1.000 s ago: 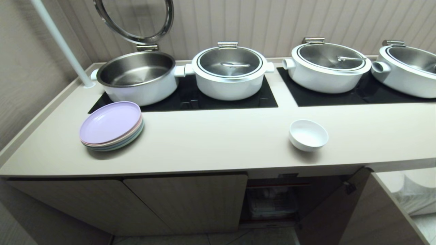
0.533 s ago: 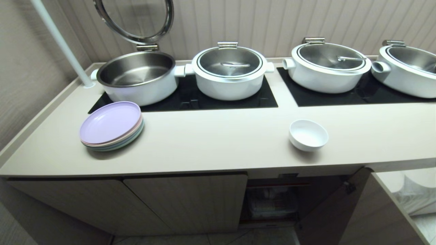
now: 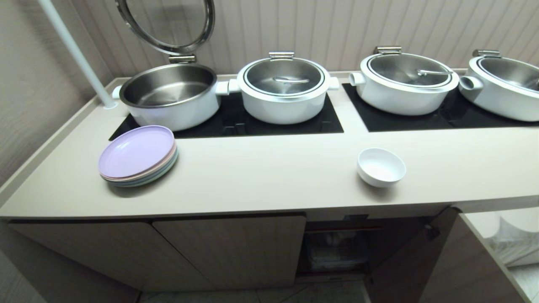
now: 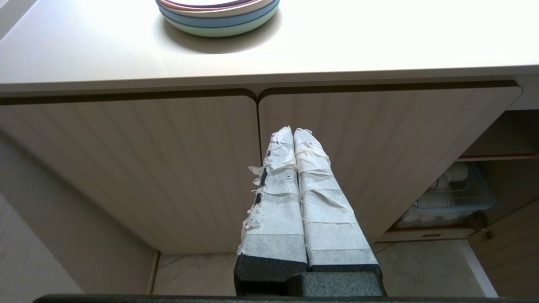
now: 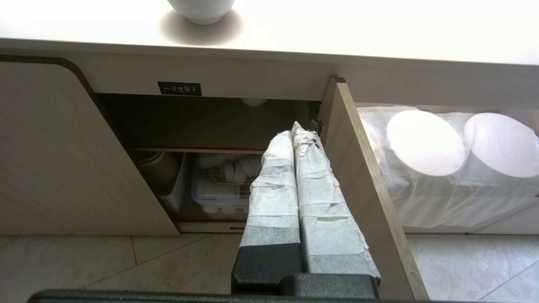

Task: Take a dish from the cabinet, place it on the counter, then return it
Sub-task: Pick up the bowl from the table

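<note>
The dish (image 3: 381, 166), a small white bowl, stands upright on the beige counter (image 3: 273, 172) near its front edge, right of the middle; its foot (image 5: 201, 9) shows in the right wrist view. Below it the cabinet (image 3: 337, 248) stands with its right door (image 5: 362, 176) swung open, showing a red-edged shelf and stored white ware. Neither arm shows in the head view. My right gripper (image 5: 294, 131) is shut and empty, low in front of the open cabinet. My left gripper (image 4: 293, 131) is shut and empty, facing the closed fluted doors (image 4: 168, 168).
A stack of pastel plates (image 3: 138, 155) lies on the counter's left part. Several white pots (image 3: 283, 89) sit on black glass panels (image 3: 261, 120) at the back; the leftmost has its lid raised. Wrapped white rolls (image 5: 425, 143) fill the compartment right of the open door.
</note>
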Tool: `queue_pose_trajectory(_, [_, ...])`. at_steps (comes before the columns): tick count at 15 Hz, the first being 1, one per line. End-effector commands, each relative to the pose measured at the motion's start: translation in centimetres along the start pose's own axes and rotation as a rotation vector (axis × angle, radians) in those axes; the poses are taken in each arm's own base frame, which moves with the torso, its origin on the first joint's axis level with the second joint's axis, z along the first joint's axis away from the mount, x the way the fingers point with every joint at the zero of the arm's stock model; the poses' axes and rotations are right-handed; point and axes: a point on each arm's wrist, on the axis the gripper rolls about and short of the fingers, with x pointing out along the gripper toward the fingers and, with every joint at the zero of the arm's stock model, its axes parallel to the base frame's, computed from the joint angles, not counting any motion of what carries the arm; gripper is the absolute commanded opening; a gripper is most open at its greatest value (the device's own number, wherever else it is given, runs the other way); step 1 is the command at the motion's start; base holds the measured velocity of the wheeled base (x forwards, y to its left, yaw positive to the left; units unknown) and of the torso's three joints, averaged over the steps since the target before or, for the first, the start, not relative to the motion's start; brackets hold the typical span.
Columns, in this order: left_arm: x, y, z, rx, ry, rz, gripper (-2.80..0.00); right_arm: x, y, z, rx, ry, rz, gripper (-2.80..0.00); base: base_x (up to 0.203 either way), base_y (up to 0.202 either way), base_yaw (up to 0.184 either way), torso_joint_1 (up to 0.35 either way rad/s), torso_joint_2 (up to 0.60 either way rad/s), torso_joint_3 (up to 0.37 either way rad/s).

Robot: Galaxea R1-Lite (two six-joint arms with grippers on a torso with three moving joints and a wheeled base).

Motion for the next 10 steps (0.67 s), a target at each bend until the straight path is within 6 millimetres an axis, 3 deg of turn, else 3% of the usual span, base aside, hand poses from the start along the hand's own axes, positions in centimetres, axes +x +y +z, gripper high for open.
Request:
queue_pose_trajectory(1, [0.0,0.0,0.0,-0.001,-0.001,0.0,-2.8,0.01,0.0,0.01,-0.001,0.001,0.0,-2.8,0.0,0.0,0.0,0.0,0.0,0.0])
queue_pose_trajectory(10, [0.0,0.0,0.0,-0.001,-0.001,0.0,-2.8,0.01,0.0,0.01,0.01,0.001,-0.001,-2.8,0.0,0.0,0.0,0.0,0.0,0.0])
